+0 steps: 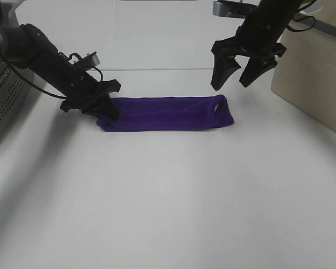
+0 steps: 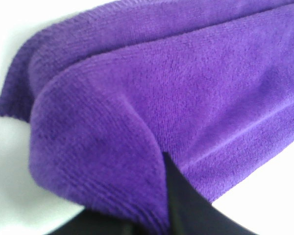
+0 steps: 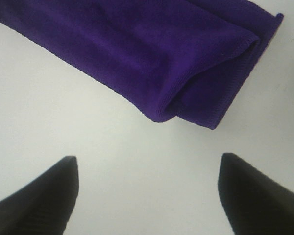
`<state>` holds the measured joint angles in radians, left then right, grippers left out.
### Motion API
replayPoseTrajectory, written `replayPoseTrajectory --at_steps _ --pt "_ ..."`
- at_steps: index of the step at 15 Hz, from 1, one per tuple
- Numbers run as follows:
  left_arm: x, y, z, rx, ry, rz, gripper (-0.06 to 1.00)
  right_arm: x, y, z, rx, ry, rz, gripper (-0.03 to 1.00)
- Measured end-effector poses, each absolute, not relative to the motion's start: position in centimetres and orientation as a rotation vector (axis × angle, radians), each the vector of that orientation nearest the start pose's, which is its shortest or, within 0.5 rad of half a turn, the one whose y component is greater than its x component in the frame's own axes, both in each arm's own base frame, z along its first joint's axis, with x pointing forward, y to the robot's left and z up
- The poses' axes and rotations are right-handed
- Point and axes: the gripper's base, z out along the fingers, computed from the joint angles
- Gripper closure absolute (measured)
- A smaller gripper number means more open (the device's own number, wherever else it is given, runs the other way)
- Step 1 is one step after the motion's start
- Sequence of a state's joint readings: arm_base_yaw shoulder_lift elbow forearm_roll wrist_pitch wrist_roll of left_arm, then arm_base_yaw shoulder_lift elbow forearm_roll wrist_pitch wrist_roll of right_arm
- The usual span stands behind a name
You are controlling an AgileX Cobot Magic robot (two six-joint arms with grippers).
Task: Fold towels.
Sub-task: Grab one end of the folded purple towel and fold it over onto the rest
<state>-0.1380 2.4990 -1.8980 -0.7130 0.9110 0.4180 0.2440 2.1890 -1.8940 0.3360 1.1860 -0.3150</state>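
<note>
Centre frame: purple towel, folded into a long band, lies flat on the white bench. Left tool is clenched on its left end. Upper right: right tool hangs released, fingers spread, above the right end, clear of the cloth.

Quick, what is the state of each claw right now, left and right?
Left claw: closed on one end of the purple towel.
Right claw: open, holding nothing.
</note>
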Motion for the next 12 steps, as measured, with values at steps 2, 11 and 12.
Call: replayPoseTrajectory --at_steps 2,11,12 --pt "49.1 -11.4 8.7 0.271 2.811 -0.788 0.92 43.9 13.8 21.5 -0.675 2.862 0.471 0.2" --pt "48.7 -18.8 17.2 0.626 2.625 -0.717 0.92 43.0 13.7 25.6 -0.662 2.778 0.475 0.2" --pt "48.3 -20.5 17.2 0.648 2.594 -0.727 0.92 42.9 13.7 26.2 -0.657 2.766 0.477 0.2"
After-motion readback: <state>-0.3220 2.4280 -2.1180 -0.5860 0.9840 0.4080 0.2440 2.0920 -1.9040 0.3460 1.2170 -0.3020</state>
